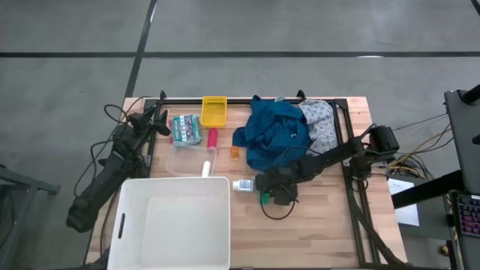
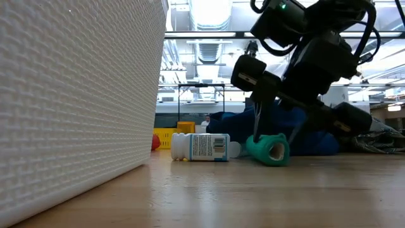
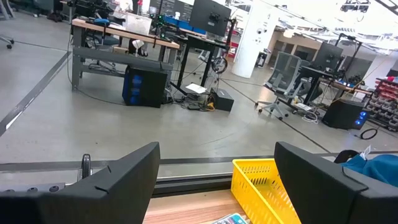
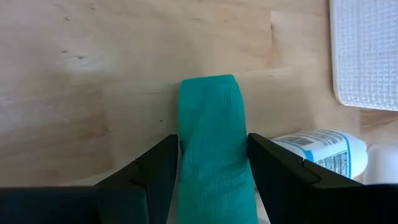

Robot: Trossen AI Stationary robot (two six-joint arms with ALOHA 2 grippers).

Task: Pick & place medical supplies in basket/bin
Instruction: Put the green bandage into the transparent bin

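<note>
Our right gripper (image 4: 211, 180) has its fingers pressed against a green bandage roll (image 4: 213, 143) lying on the counter (image 1: 315, 225) beside the white bin (image 1: 172, 225). We judge nothing packed yet. Our left gripper (image 3: 214, 180) waits, fingers wide.

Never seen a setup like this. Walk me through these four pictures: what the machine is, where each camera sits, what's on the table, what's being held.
Two dark robot arms work at a wooden table. One camera looks down from above, one sits at table height, one rides on each wrist. The right gripper is down over a green roll, fingers on either side of it. The left gripper waits open at the far left edge. Nearby lie a white bottle, blue garment, yellow basket and the white tub.
</note>
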